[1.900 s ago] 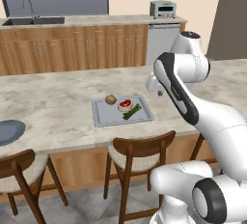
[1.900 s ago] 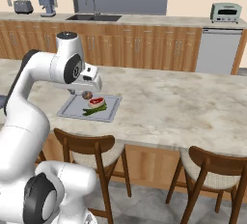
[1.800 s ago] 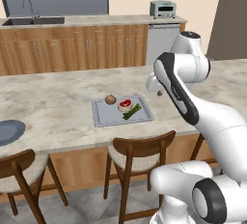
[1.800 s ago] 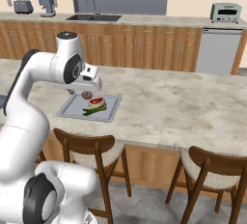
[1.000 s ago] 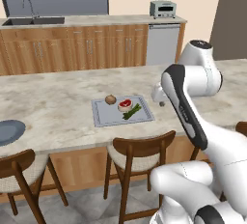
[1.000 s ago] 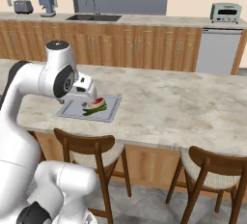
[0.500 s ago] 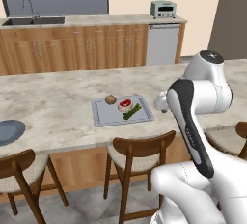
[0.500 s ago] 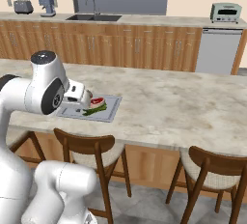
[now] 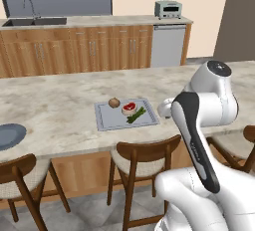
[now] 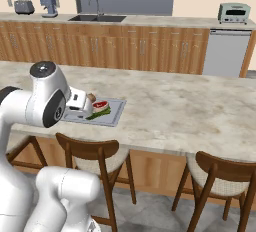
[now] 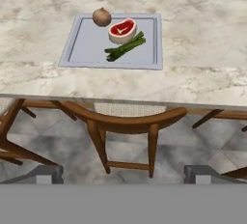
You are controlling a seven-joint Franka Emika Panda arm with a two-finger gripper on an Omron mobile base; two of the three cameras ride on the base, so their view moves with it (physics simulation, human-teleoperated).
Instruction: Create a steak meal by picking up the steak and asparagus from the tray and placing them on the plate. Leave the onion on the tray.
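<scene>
The pincer [image 11: 123, 172] is standing wide apart with nothing between its tips, and it is hanging back off the edge of the surface [image 11: 193, 80], above a wooden chair [image 11: 126, 121], looking across at the tray [image 11: 82, 49]. Over the last couple of seconds the arm has been swinging its elbow and shoulder out and drawing the hand back toward the base, so the pincer is now facing the tray from the near side rather than sitting beside it; in my judgement it is lining up for a first pick, with no item moved yet. The tray is holding all three things: the onion [image 11: 102, 17] at its far corner, the steak [image 11: 122, 30] just beside it, and the asparagus [image 11: 125, 47] lying slantwise against the steak's near side. The plate [image 9: 9, 136] is lying bare, well apart to the left.
</scene>
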